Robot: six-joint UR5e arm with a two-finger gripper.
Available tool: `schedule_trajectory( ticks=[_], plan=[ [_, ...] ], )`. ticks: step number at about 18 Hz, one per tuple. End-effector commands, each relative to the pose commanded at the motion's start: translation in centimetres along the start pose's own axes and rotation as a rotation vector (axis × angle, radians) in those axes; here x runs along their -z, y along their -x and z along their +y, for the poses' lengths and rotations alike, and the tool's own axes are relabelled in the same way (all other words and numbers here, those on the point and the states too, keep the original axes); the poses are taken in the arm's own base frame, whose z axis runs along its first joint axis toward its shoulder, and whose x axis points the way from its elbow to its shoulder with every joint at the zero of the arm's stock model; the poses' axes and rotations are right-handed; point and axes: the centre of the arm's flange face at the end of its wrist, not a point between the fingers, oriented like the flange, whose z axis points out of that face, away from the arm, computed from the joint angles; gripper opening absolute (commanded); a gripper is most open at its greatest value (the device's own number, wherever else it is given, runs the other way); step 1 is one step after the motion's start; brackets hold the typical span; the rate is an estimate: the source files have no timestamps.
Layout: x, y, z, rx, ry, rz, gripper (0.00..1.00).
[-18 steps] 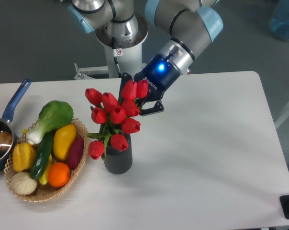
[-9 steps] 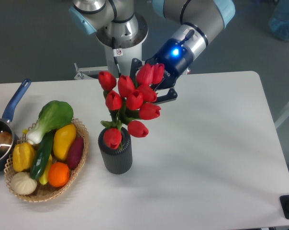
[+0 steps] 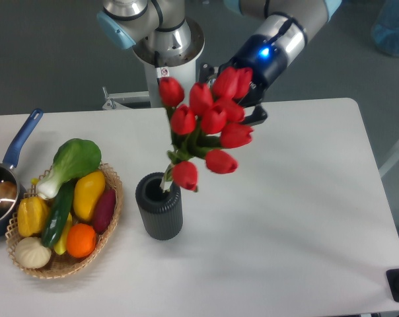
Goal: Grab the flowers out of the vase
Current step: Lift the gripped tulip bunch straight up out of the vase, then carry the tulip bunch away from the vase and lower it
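Red, smooth, egg-shaped tulip buds make up the flowers, a tied bunch with green leaves and pale green stems. The bunch is raised and tilted, heads toward the far edge of the table; only the stem ends still reach the round mouth of the vase. The vase is a short dark grey cylinder with a ribbed side, standing upright near the table's middle, left of centre.

The gripper, dark with a lit blue ring, sits behind the bud heads near the far edge. Its fingers are largely hidden by the buds; the bunch appears pinched between them, but the closure cannot be confirmed.

At the left edge a woven wicker basket holds glossy fruit and vegetables in green, yellow, orange and purple. A pot with a blue handle lies at the left edge beyond it.
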Motion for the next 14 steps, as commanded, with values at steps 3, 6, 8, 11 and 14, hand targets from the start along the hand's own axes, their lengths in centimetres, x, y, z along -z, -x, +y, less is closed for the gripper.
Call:
schedule_trajectory(
  ticks=[3,6,8,11,14],
  plan=[
    [2.1,1.2,-2.0,-0.038,-0.006,-0.046,0.00],
    [2.9,2.3,-1.4,-0.045,0.074,-0.113,0.00],
    [2.6,2.6,-0.7,-0.098,0.144,-0.144,0.00],
    [2.6,3.4,0.5,-0.165,0.257,-0.191,0.00],
    [2.0,3.5,0.9,-0.223,0.332,-0.206,0.00]
  ],
)
